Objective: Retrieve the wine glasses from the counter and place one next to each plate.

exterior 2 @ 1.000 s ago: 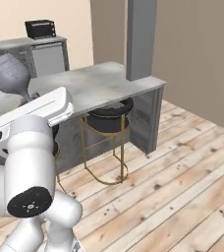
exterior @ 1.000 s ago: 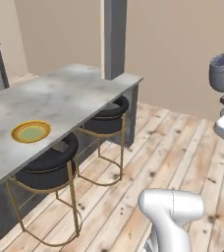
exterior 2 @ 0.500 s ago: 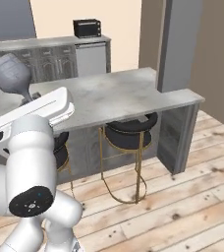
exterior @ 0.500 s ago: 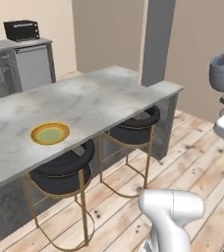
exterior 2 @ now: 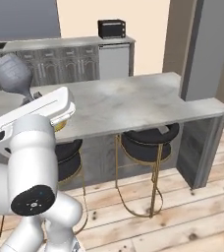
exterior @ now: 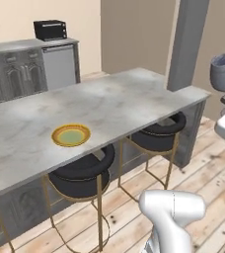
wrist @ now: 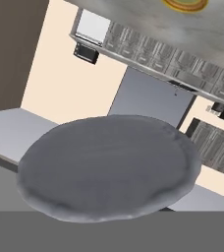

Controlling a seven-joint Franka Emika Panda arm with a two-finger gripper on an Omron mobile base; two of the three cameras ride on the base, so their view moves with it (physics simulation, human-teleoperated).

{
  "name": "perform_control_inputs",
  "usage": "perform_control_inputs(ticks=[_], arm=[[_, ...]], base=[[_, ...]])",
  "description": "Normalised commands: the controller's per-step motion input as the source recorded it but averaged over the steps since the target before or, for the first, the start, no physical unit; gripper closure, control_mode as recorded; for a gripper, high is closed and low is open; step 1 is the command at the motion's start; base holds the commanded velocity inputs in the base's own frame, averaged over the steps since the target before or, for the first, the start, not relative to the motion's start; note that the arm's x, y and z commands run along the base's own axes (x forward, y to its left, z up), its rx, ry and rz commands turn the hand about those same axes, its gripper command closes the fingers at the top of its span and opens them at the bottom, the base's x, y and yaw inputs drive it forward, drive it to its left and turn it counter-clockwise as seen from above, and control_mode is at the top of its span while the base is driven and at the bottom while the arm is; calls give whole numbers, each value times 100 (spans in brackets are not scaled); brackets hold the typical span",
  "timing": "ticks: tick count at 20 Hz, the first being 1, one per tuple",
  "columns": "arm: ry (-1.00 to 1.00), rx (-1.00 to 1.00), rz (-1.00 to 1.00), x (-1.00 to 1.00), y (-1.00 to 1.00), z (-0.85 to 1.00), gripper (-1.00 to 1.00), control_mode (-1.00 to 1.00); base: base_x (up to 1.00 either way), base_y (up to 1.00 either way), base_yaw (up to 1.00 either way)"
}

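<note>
A broad grey rounded disc [wrist: 106, 167] spreads across the lower middle of the hand view, probably the bowl of a wine glass seen from very close (its edges are soft and blurred). Beyond it the room appears upside down: a marbled counter [wrist: 202, 27] runs along the top edge, carrying a yellow-orange plate [wrist: 185, 4] cut by the frame. Grey panelled cabinets [wrist: 158, 54] sit under it, with a small dark toaster oven [wrist: 87, 52] against the peach wall [wrist: 70, 83].

No legible text, label or sign on anything.
</note>
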Motion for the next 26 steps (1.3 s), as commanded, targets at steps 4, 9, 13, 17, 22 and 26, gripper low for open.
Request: perform_control_inputs(ticks=[4, 9, 13, 17, 22, 26], arm=[[0, 0, 0, 0, 0, 0, 100, 100], [0, 0, 0, 0, 0, 0, 100, 100], [0, 0, 0, 0, 0, 0, 100, 100], [0, 0, 0, 0, 0, 0, 100, 100], [0, 0, 0, 0, 0, 0, 100, 100], [0, 0, 0, 0, 0, 0, 100, 100]], base=[[60, 6, 15], [24, -56, 34], [12, -53, 51], [31, -33, 53], [49, -9, 26], [64, 1, 12]])
